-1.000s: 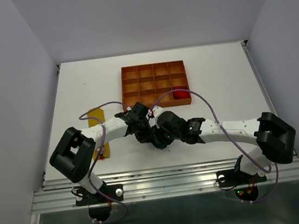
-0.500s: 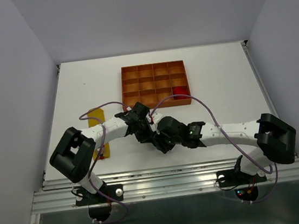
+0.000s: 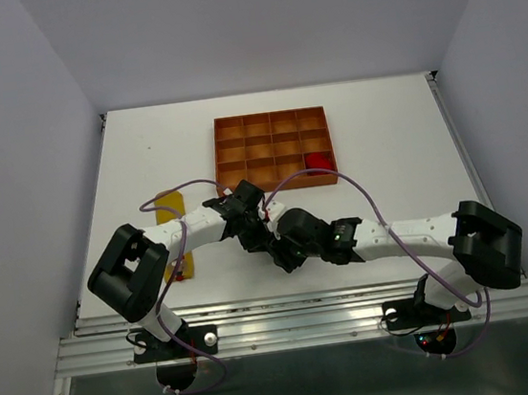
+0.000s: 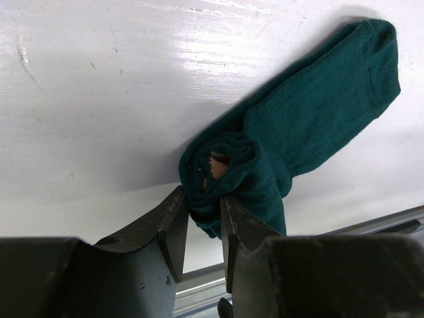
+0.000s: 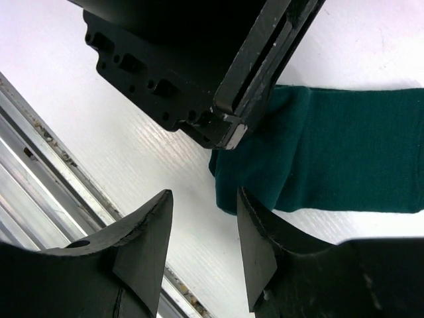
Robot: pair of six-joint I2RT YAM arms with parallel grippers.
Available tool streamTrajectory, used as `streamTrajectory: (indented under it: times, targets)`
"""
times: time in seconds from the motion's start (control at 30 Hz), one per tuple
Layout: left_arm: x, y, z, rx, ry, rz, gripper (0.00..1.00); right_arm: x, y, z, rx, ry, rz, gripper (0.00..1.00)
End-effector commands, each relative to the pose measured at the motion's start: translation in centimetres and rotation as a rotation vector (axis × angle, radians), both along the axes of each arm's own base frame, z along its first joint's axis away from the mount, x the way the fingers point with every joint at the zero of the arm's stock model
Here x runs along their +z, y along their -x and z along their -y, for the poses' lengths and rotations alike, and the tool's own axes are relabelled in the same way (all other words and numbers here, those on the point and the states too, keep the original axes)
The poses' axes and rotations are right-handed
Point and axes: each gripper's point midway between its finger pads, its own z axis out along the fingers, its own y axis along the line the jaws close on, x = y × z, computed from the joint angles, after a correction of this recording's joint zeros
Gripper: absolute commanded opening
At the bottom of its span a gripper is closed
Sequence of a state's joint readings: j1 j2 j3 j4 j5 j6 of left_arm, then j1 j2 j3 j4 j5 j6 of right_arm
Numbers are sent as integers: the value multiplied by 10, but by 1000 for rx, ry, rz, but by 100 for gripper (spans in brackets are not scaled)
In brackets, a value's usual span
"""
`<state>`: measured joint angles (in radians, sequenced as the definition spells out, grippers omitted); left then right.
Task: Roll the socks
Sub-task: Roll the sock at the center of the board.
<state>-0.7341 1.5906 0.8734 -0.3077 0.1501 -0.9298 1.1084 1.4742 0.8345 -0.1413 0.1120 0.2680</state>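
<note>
The dark teal-green sock (image 4: 311, 112) lies on the white table, its near end rolled into a small bundle (image 4: 222, 172). My left gripper (image 4: 202, 209) is shut on that rolled end. In the right wrist view the sock (image 5: 344, 152) lies flat beyond my right gripper (image 5: 205, 199), which is open and empty beside the sock's edge, just under the left gripper's body (image 5: 218, 59). In the top view both grippers meet near the table's front middle (image 3: 274, 240) and hide the sock. The red sock (image 3: 317, 162) sits bundled in the tray. The yellow sock (image 3: 173, 230) lies flat at the left.
The orange-brown compartmented tray (image 3: 239, 148) stands at the back middle. The table's metal front rail (image 5: 40, 172) runs close by the grippers. Purple cables loop over both arms.
My right gripper has drawn slightly toward the left gripper and the front edge. The left arm has stayed in place holding the rolled end.
</note>
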Motion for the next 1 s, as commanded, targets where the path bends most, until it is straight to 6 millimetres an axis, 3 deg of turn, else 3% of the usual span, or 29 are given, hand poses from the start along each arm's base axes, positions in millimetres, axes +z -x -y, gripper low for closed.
streamTrajectory:
  times: [0.0,0.3,0.8,0.97]
  targets:
    - [-1,12,-5,-11,-27,-29,34,6,-11,-10,-5,-25,69,49]
    - [-2,13,-4,-13,-25,-38,34,-22,-19,8,-69,76,82,49]
    - [7,12,1,-18,-3,-38,34,-68,-15,33,-97,235,44,48]
    - [11,11,3,-17,6,-40,35,-76,-13,36,-93,263,31,39]
